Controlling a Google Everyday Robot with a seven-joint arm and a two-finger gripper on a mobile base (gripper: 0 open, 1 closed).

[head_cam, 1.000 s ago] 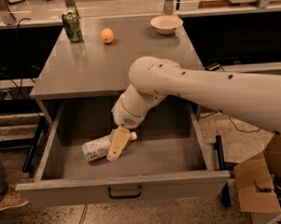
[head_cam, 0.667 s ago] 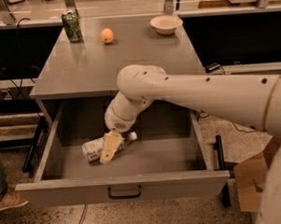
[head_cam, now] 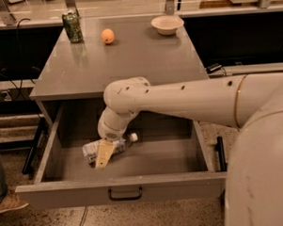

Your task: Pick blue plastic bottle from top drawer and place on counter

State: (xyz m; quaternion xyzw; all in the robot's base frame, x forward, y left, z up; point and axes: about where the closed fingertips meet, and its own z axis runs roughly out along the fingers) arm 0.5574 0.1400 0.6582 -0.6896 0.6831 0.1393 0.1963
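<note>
The top drawer (head_cam: 121, 189) is pulled open below the counter (head_cam: 125, 59). The blue plastic bottle (head_cam: 91, 150) lies on its side on the drawer floor, left of centre, its white cap pointing right. My gripper (head_cam: 103, 156) hangs from the white arm straight over the bottle's middle, with one tan finger (head_cam: 104, 154) lying across the front of the bottle. The bottle's midsection is hidden behind the gripper.
On the counter stand a green drink can (head_cam: 72, 27) at the back left, an orange fruit (head_cam: 108, 36) beside it and a white bowl (head_cam: 167, 24) at the back right. My arm (head_cam: 188, 98) crosses over the drawer's right half. A person's shoe (head_cam: 9, 203) is at the left.
My gripper has moved left and down inside the drawer, from beside the bottle's right end to directly over its middle. The bottle has not moved.
</note>
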